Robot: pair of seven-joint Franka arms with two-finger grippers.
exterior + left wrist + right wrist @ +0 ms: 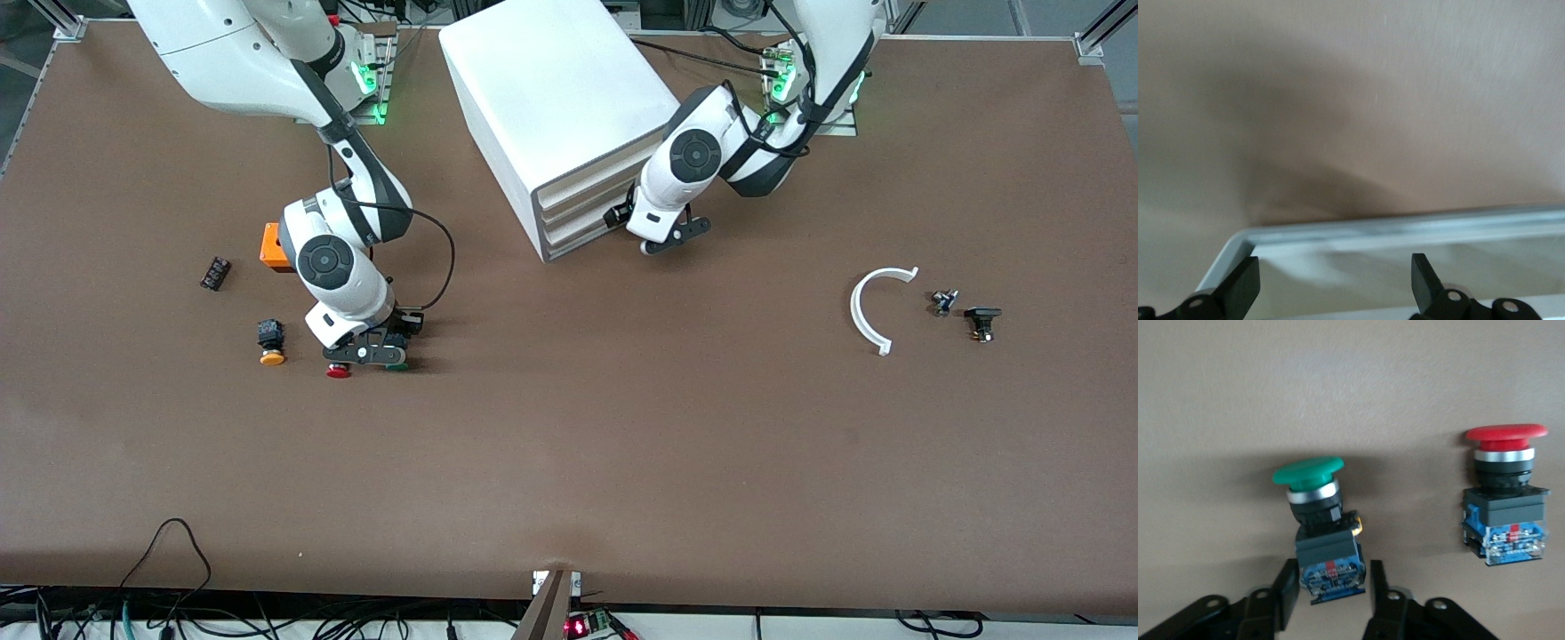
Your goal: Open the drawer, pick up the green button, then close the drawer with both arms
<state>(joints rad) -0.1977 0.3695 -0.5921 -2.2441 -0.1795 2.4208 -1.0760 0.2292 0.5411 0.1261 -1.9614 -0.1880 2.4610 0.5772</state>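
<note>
The green-capped button [1308,472] lies on its side on the table, and its black-and-blue body sits between the fingers of my right gripper [1331,577]. The fingers are open, with a small gap on each side. In the front view only a bit of the green cap [399,365] shows under the right gripper [378,358]. My left gripper [674,236] is open at the foot of the white cabinet [551,80], by the lowest drawer [582,242]. In the left wrist view the drawer's white rim [1405,223] runs just ahead of the open left gripper [1336,280].
A red-capped button [338,372] lies right beside the green one, and also shows in the right wrist view [1503,500]. A yellow-orange-capped button [271,342], an orange block [276,247] and a small black part [215,273] lie nearby. A white arc [876,307] and small parts [982,320] lie toward the left arm's end.
</note>
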